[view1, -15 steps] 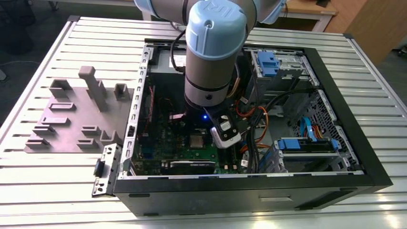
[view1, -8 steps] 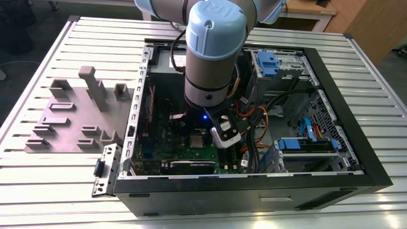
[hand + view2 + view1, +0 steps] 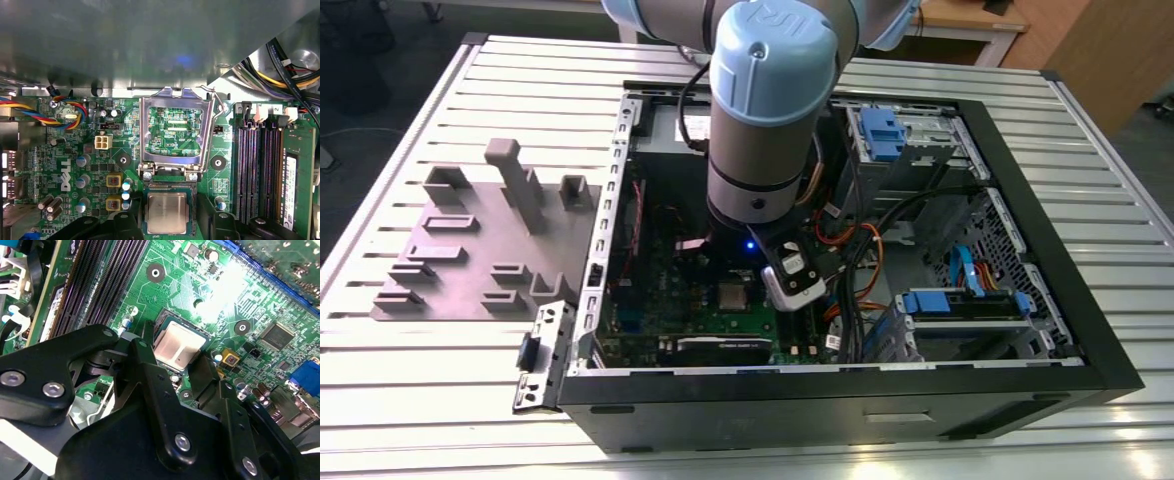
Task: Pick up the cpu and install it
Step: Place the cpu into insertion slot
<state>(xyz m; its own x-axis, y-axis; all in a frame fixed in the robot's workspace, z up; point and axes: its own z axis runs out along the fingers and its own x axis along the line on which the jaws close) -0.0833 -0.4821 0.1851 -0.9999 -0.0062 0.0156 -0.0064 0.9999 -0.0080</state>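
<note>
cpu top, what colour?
Dull silver-grey metal, paler at the rim. The cpu shows best in the first wrist view.

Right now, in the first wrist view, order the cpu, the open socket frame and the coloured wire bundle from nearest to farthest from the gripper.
1. The cpu, lying in its socket right at the gripper.
2. The socket frame, hinged open just beyond the socket.
3. The coloured wire bundle, off at the board's edge.
</note>
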